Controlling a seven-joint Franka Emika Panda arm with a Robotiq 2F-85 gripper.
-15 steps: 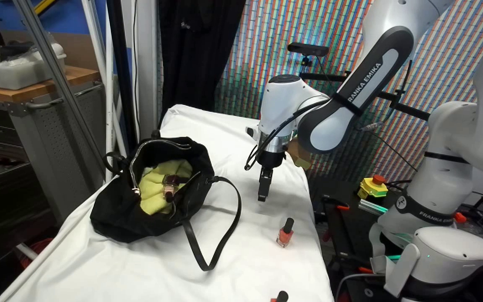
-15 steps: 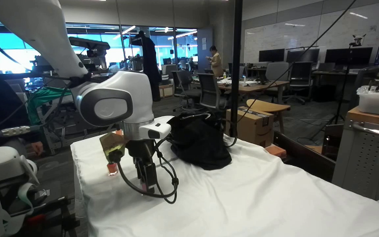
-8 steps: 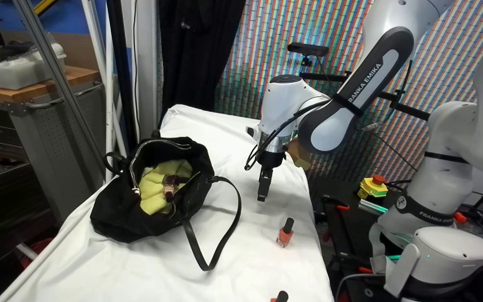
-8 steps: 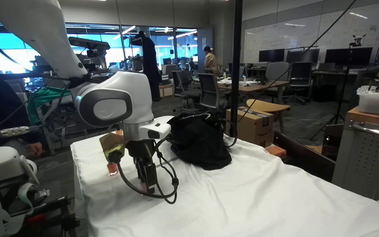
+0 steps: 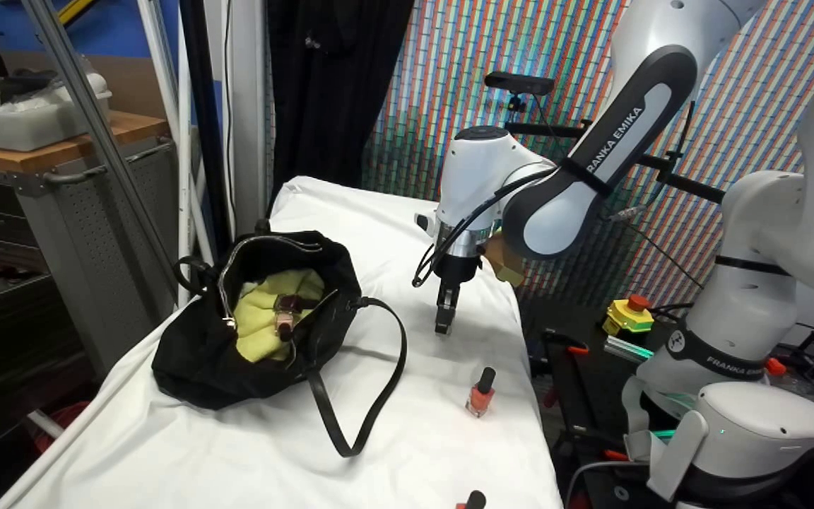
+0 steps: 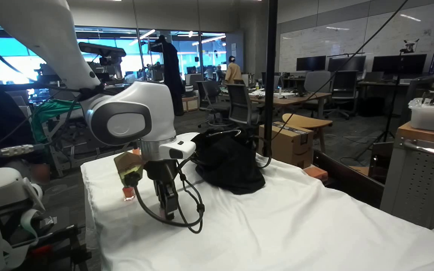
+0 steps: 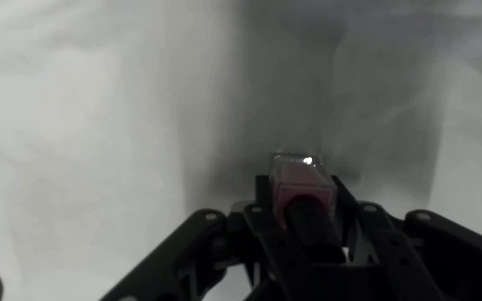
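While a black bag [image 5: 209, 364] sits open nearby, a robot's gripper [image 7: 302, 184] pinches a pink bottle [image 7: 306, 191]. An orange bottle [image 5: 480, 396] stands on white cloth [image 5: 435, 438].

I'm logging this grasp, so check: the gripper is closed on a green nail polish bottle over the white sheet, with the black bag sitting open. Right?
One slip: the nail polish bottle is pink, not green, as the wrist view shows. The gripper is closed on it over the white sheet, and the black bag sits open.
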